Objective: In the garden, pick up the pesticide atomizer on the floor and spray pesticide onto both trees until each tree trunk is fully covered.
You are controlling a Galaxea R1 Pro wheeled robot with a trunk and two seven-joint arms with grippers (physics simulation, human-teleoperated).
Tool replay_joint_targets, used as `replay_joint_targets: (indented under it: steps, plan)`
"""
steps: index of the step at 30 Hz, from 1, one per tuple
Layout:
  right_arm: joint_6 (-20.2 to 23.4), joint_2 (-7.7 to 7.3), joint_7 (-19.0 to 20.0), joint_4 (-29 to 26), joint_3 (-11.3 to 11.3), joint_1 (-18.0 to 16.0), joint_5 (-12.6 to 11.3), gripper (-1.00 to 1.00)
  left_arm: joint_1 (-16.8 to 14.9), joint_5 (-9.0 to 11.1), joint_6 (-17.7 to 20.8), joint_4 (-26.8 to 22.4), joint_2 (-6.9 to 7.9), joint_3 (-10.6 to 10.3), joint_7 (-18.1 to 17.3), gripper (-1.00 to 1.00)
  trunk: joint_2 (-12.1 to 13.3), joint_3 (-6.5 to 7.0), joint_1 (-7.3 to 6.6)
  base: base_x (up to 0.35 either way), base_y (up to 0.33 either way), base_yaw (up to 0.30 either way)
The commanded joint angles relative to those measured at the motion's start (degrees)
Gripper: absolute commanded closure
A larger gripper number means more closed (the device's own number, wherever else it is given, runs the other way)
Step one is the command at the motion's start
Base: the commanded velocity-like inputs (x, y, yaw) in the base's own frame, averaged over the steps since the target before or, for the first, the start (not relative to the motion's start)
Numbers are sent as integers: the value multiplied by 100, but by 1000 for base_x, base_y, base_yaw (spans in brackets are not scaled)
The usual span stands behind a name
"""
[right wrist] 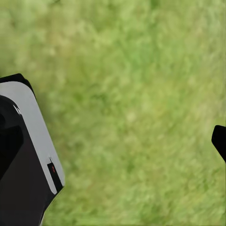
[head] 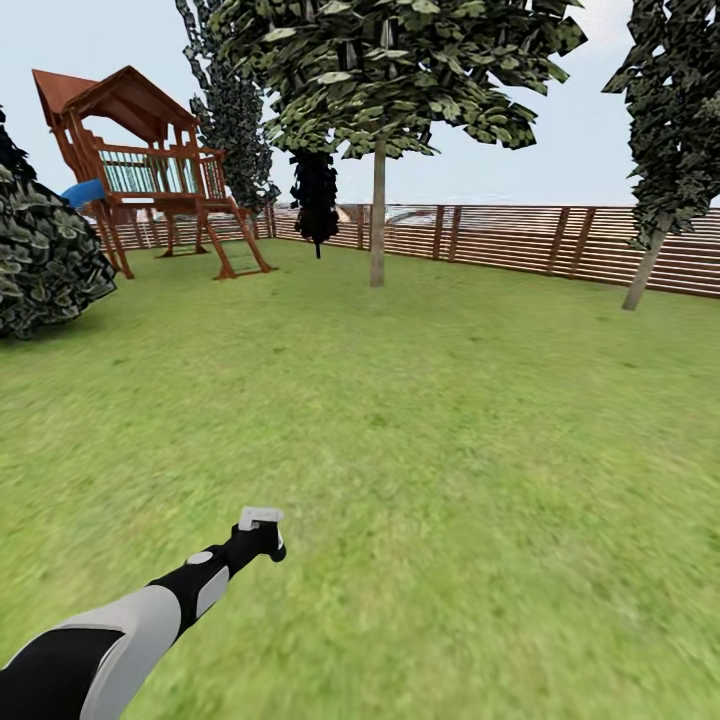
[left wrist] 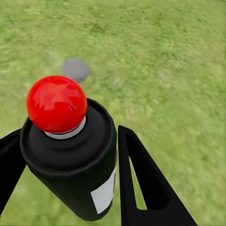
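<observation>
Bright, even daylight; grass (head: 450, 450) renders soft and blurry, with faint shadows.

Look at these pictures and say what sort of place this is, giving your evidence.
Most likely a fenced back garden: a grass lawn, a brown slatted wooden fence around it, a wooden playset with a blue slide, and a tree near the fence.

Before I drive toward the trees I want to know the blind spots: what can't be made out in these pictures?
- Pesticide atomizer: left wrist view, base just inside the picture's edge; the left gripper fingers cover its sides.
- Right gripper: right wrist view, one dark tip at each side edge; open.
- Near tree trunk and leaning far trunk: head view, too small to show specks.
</observation>
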Motion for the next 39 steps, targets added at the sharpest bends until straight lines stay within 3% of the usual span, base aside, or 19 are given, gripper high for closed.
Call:
replay_joint_targets:
  steps: [1,39]
  plan:
    - [0,0,0,0,0,0,2,-100,0,2,0,0,-2,4,1,100,0,0,0,350,0,0]
    - [0,0,0,0,0,0,1,-100,0,2,-9,-8,-9,4,1,100,0,0,0,350,0,0]
